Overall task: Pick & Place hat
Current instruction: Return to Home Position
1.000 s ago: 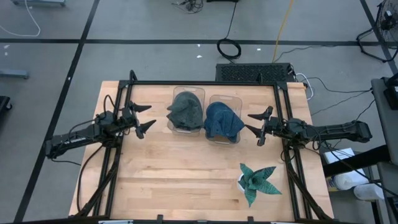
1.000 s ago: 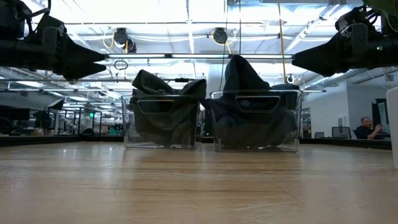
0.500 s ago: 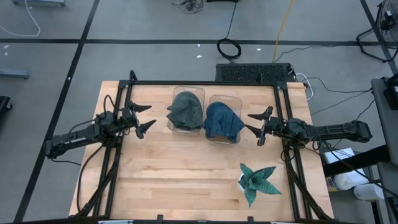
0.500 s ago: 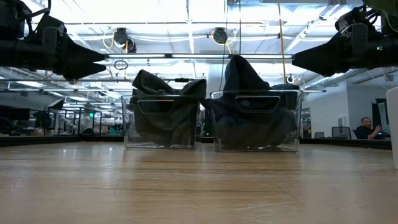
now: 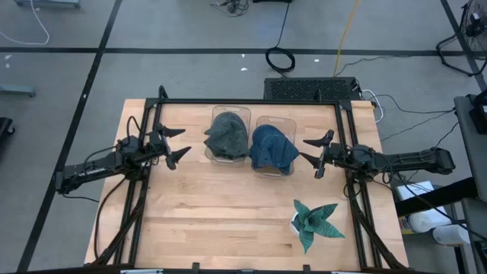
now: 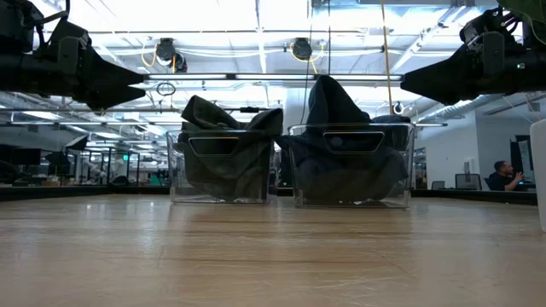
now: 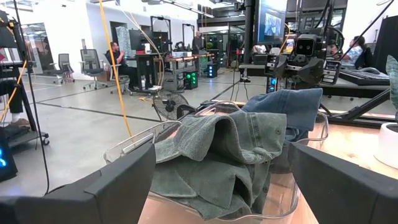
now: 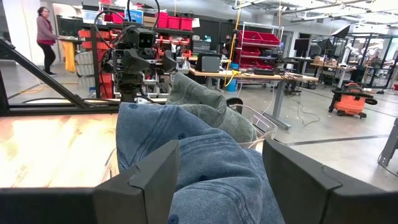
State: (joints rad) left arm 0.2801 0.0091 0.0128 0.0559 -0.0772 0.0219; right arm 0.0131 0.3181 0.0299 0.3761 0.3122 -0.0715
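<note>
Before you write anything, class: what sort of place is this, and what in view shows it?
Probably a robotics lab in an open workshop hall: the left arm and right arm flank a wooden table, cables trail over the floor, and red bins stand behind.

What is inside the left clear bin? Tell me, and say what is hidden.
The left bin holds a grey-green cap, heaped above the rim. Whatever lies under that top layer, and how many caps there are in all, is covered by the cloth.
</note>
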